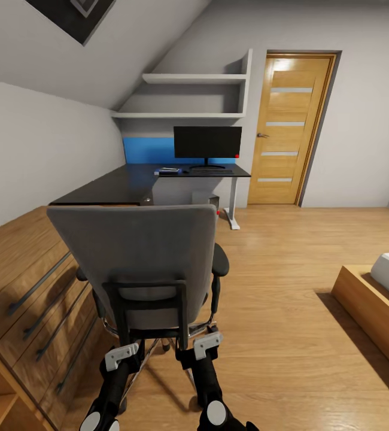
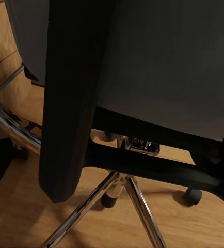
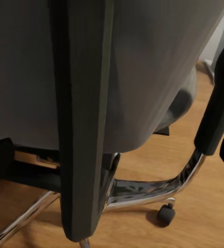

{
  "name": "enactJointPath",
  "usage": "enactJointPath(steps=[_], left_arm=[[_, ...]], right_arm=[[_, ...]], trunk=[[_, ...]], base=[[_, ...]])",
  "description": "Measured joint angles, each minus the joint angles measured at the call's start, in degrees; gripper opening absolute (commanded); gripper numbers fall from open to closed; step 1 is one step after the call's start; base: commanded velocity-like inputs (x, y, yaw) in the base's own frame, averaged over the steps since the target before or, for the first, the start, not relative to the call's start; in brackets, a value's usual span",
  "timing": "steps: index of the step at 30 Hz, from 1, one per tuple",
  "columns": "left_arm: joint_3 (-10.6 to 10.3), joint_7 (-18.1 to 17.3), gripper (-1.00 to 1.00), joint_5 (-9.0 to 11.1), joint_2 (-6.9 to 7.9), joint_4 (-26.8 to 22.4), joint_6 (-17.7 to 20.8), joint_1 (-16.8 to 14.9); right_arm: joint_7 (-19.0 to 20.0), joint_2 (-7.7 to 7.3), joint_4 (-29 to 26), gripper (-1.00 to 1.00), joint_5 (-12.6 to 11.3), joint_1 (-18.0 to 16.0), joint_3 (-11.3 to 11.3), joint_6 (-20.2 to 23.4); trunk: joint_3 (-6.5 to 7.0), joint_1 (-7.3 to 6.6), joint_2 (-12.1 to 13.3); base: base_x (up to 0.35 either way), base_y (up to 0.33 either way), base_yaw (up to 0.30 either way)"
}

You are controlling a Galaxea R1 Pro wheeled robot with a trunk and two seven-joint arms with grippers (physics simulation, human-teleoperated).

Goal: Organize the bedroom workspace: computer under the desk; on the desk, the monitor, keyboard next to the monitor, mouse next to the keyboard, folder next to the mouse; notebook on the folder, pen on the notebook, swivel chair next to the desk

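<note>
The robot stands right behind the chair, both arms low at its back frame: left gripper, right gripper. The step looks like moving the chair to the desk, which lies ahead, holding the monitor. Whether the jaws grip the frame cannot be told. Next comes a steady push forward.

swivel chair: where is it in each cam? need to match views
Head view: swivel chair in the lower centre, its grey back toward the camera, between robot and desk.
Left wrist view: close up, the black back frame and chrome legs.
Right wrist view: close up, the back frame, armrest and a caster.
Shared landmark: the black vertical back frame.
</note>
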Motion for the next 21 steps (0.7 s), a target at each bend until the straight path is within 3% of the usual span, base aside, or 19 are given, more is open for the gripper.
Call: enactJointPath(steps=[15, 21], left_arm=[[0.0, 0.0, 1.0, 0.0, 0.0, 0.0, 0.0, 0.0], [0.0, 0.0, 1.0, 0.0, 0.0, 0.0, 0.1, 0.0]], right_arm=[[0.0, 0.0, 1.1, 1.0, -0.1, -0.4, -0.1, -0.5], [0.0, 0.0, 1.4, 1.0, -0.1, -0.5, -0.1, -0.6]], trunk=[[0.0, 0.0, 0.0], [0.0, 0.0, 0.0]], base=[[0.0, 0.002, 0.0], [0.0, 0.13, 0.0]])
